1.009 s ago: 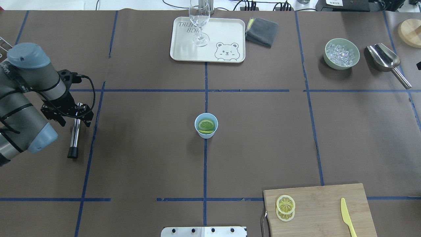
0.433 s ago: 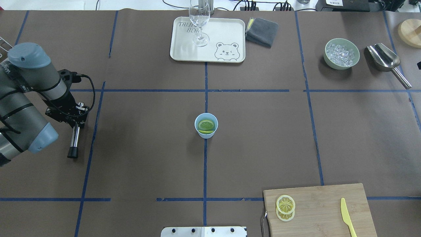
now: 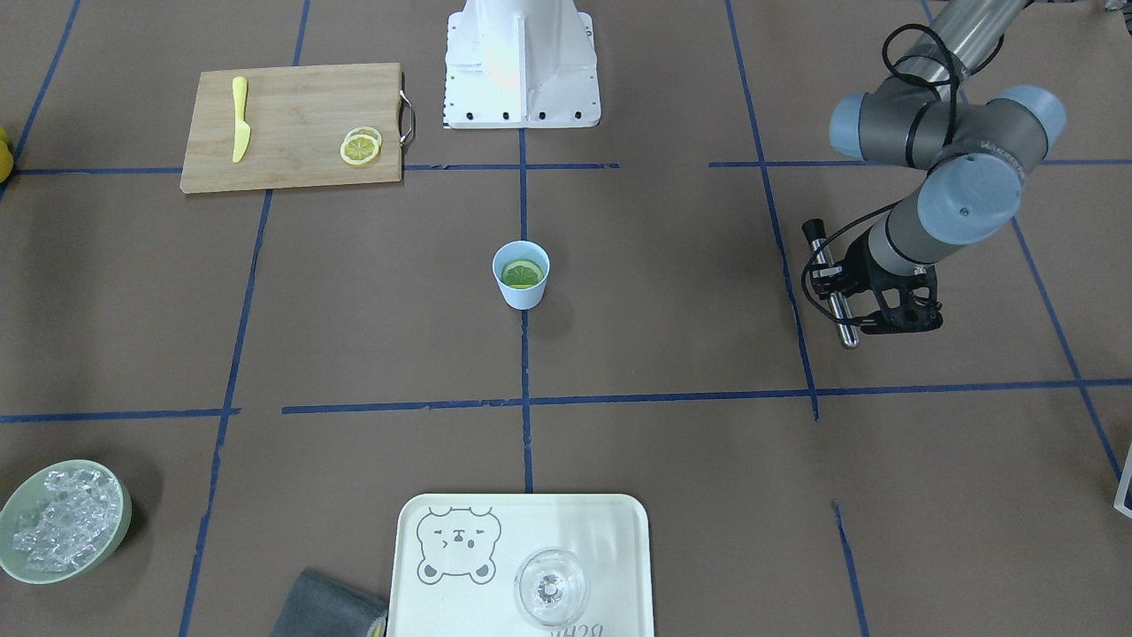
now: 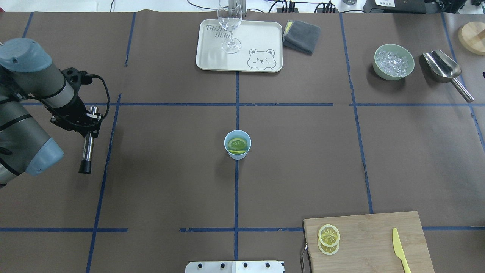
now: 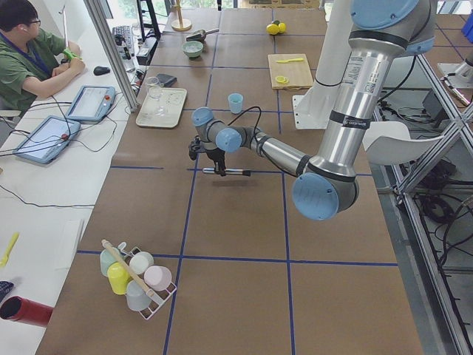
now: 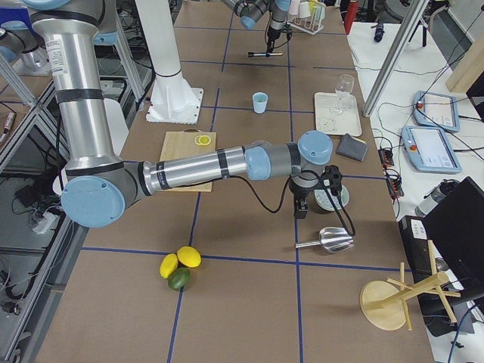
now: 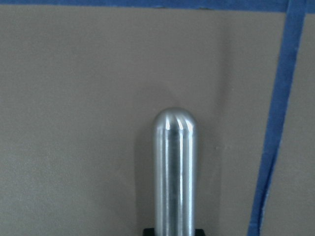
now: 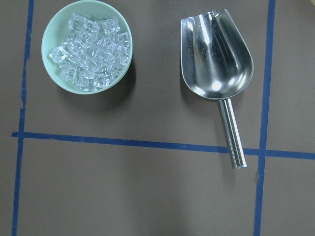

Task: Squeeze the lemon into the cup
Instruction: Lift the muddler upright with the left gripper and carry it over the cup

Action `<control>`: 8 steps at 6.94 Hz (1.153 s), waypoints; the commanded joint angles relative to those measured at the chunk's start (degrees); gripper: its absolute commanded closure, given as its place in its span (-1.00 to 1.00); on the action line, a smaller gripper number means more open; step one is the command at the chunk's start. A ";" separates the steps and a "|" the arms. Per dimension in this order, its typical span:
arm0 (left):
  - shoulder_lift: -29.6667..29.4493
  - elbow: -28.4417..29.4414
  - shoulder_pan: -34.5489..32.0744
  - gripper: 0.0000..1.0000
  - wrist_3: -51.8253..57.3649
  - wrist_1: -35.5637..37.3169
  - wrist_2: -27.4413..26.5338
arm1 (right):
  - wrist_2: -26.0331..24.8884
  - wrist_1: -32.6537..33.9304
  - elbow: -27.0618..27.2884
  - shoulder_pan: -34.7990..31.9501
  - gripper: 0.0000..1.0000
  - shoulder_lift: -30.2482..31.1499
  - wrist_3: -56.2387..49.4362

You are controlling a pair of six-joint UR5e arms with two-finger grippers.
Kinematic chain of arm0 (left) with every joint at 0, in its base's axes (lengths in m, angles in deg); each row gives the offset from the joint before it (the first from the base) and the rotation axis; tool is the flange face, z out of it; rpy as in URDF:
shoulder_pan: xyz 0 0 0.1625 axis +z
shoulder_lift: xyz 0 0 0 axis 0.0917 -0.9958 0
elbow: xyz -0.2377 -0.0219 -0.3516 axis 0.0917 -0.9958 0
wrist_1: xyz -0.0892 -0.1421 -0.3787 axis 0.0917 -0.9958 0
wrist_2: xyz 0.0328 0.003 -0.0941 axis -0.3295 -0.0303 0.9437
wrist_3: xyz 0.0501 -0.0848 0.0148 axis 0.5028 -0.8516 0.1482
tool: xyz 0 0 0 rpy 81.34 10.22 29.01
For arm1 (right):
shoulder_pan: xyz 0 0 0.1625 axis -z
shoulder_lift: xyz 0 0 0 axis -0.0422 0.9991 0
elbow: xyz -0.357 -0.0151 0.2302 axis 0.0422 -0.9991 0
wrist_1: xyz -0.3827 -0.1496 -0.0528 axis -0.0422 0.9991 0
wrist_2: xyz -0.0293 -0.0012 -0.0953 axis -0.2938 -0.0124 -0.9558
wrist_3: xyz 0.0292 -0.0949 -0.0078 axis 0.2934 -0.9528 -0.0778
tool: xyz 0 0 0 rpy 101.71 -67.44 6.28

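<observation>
Over on the robot's left side of the table, the left gripper [image 4: 89, 123] is clamped on a metal rod [image 4: 87, 151]. It's pinching it close to the rounded end, so the long black-tipped part sticks out free, roughly level and seemingly off the table. My guess is that's the masher, gripped that way so the working length can reach down into the cup [image 4: 237, 156]. The cup sits on the middle tape line, between two crossings, well apart from the rod, with a lemon slice [image 4: 237, 144] lying inside it. Two spare slices [image 4: 329, 235] are stacked on the cutting board [image 4: 371, 242], out of the way. The right gripper [image 6: 300, 208] hangs over the bowl of ice [image 8: 55, 76] and the scoop [image 8: 216, 54]. Can't tell if it's spread or closed.
</observation>
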 commanded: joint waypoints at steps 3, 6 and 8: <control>-9.85 -15.02 0.12 1.00 -4.10 4.11 -21.18 | -0.15 -0.16 0.15 -0.07 -1.00 0.65 -0.36; -14.05 -23.13 10.81 1.00 -6.94 4.02 -33.10 | 0.03 -0.07 0.24 -0.42 -1.00 1.53 -0.36; -16.45 -25.51 13.20 1.00 -6.77 3.49 -33.73 | -0.06 -0.16 0.15 -0.42 -1.00 1.53 -0.36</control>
